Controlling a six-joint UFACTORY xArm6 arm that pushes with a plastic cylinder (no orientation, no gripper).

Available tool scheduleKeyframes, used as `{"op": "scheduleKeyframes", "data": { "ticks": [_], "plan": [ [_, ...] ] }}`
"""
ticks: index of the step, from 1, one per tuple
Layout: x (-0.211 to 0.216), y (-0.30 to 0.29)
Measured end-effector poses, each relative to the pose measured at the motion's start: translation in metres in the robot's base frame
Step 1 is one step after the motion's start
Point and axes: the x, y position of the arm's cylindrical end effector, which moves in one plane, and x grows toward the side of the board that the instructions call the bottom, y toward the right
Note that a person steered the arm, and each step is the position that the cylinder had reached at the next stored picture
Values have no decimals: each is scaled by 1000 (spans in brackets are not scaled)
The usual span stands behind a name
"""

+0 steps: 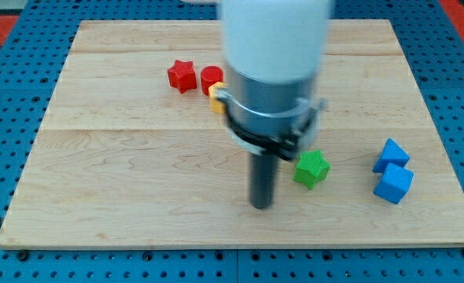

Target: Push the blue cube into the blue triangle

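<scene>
Blue cube (393,185) sits near the view's right edge of the wooden board (122,157), touching the blue triangle (391,154) just above it. My tip (261,206) rests on the board well to the view's left of both, just left of and slightly below the green block (311,168); it holds nothing and touches no block. A red star (182,75), a red cylinder (211,79) and a partly hidden yellow block (217,99) lie toward the view's top.
</scene>
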Motion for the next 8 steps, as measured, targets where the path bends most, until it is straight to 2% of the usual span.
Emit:
{"op": "scheduleKeyframes", "data": {
  "ticks": [1,2,3,4,5,6,7,8],
  "plan": [
    [-24,51],
    [-62,24],
    [-57,49],
    [-13,120],
    [-32,151],
    [-12,159],
    [0,217],
    [-31,214]
  ]
}}
